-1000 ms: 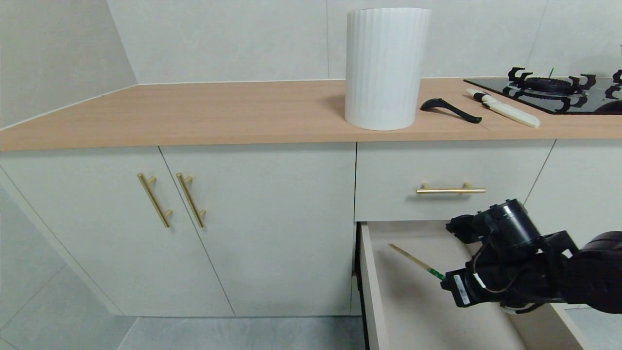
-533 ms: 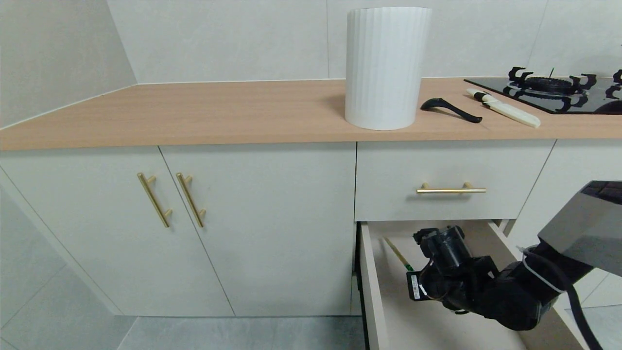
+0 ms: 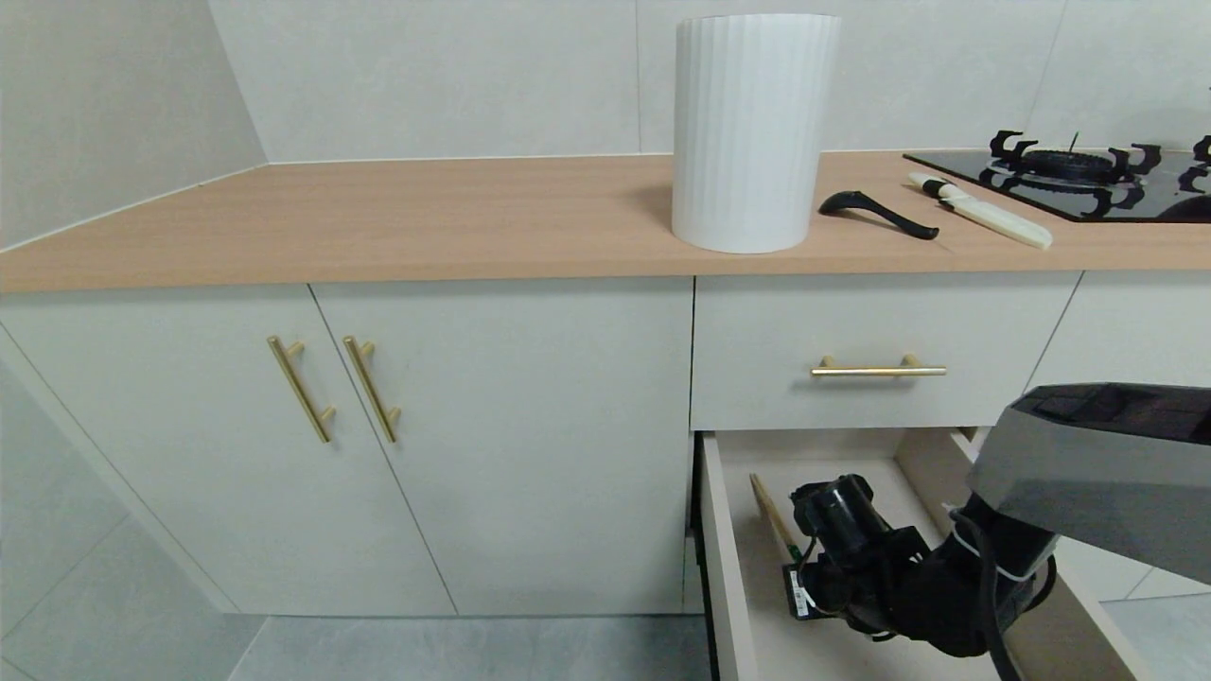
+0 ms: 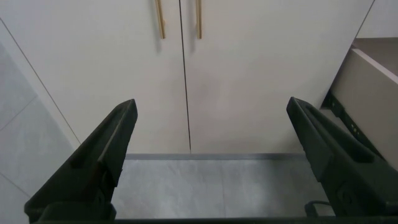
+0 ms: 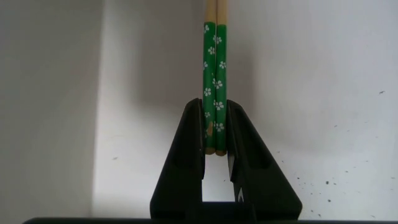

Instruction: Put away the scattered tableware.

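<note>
Now the right claw (image 5: 216, 149), pinching a pair of green-ended chopsticks (image 5: 216, 74) that jut ahead of it, hangs inside the open drawer (image 3: 724, 567). Placing seems underway; next, lower them flat and release.

Chopsticks (image 3: 773, 515) in open drawer (image 3: 724, 567), nr its L wall; canister (image 3: 747, 132) on counter (image 3: 378, 218) above, knife (image 3: 984, 213) to R.

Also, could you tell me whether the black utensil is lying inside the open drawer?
No, the black utensil lies on the countertop beside the white ribbed container, while the open drawer sits below.
</note>
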`<state>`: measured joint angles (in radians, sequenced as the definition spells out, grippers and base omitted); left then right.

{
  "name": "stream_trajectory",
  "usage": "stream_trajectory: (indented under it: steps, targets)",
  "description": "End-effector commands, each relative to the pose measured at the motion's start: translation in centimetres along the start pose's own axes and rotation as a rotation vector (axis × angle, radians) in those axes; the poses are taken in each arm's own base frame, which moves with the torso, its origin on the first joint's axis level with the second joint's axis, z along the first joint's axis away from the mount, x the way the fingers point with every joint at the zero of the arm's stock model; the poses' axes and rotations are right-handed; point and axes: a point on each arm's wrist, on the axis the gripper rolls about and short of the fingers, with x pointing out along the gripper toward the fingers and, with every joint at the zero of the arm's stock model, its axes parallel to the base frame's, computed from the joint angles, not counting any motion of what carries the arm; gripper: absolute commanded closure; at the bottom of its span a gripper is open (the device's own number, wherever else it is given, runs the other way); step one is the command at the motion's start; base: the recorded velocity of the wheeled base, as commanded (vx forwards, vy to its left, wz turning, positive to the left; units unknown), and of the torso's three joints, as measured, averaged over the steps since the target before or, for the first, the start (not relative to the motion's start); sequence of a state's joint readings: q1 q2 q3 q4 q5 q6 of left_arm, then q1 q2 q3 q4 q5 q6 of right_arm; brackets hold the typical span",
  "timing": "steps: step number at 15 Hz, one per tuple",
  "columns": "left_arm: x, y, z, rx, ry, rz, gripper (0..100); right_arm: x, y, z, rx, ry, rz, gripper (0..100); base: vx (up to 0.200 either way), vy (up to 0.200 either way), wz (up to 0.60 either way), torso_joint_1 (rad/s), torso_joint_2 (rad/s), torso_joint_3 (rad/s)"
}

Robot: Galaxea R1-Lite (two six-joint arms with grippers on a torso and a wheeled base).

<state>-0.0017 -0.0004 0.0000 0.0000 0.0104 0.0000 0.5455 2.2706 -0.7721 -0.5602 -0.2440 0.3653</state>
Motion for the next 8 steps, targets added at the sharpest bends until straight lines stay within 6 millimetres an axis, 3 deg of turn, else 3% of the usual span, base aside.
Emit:
stream_trajectory:
  steps: [1, 8]
  targets:
    - [0.0, 0.0, 0.0, 0.0, 0.0, 0.0, 0, 0.93, -0.02, -0.73, -0.008, 0.027, -0.013, 100, 0.0, 0.0, 0.0, 0.0, 0.0, 0.0]
    - [0.0, 0.0, 0.0, 0.0, 0.0, 0.0, 0, 0.93, 0.01, -0.67, -0.008, 0.024, -0.012, 100, 0.0, 0.0, 0.0, 0.0, 0.0, 0.0]
